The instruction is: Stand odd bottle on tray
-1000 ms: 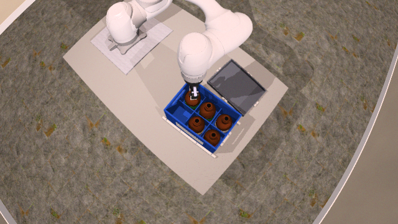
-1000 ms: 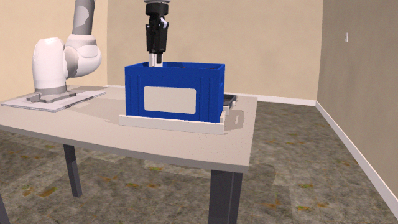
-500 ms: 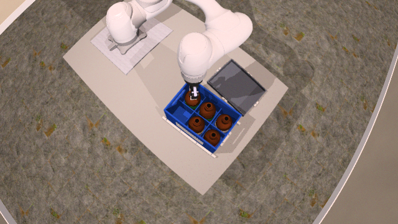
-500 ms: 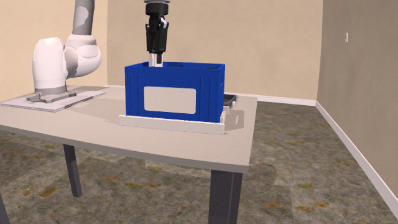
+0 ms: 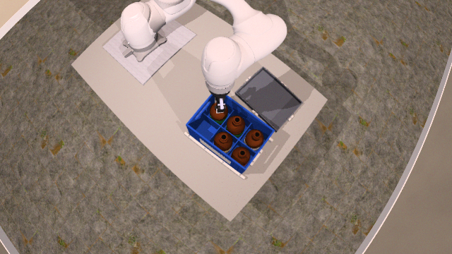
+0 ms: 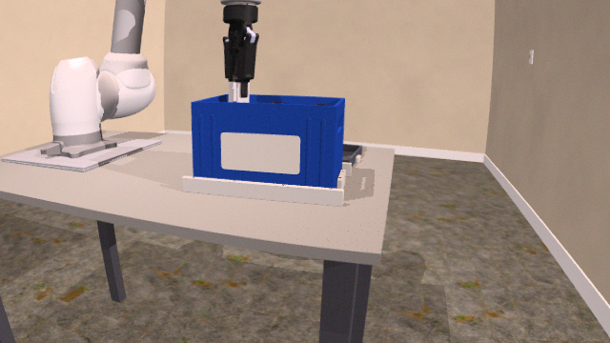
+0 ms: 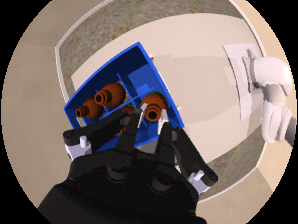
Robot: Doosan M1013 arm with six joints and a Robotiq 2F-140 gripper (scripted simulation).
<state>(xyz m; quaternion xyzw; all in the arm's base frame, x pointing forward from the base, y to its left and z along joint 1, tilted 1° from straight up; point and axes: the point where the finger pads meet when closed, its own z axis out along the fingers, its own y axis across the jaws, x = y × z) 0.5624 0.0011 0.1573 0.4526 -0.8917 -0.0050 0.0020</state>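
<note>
My fingers (image 5: 220, 106) (image 6: 239, 91) are closing firmly on a brown bottle's neck (image 7: 153, 114). The bottle (image 7: 154, 104) is standing in the far-left compartment of the blue crate (image 5: 217, 154) (image 6: 267, 119) (image 7: 160, 80), its long axis running vertically, mouth pointing up.

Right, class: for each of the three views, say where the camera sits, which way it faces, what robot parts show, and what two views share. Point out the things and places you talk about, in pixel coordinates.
Top: high overhead, facing down at the crate (image 5: 198, 131) (image 6: 262, 116) (image 7: 159, 85); arm and hand show.
Exterior: beside the table, facing the crate's side; arm parts and hand.
Wrist: on the arm's end, facing past the hand (image 5: 220, 110) (image 6: 239, 90) (image 7: 152, 116) into the crate; hand and arm base.
Top and wrist share bottle mouths.
</note>
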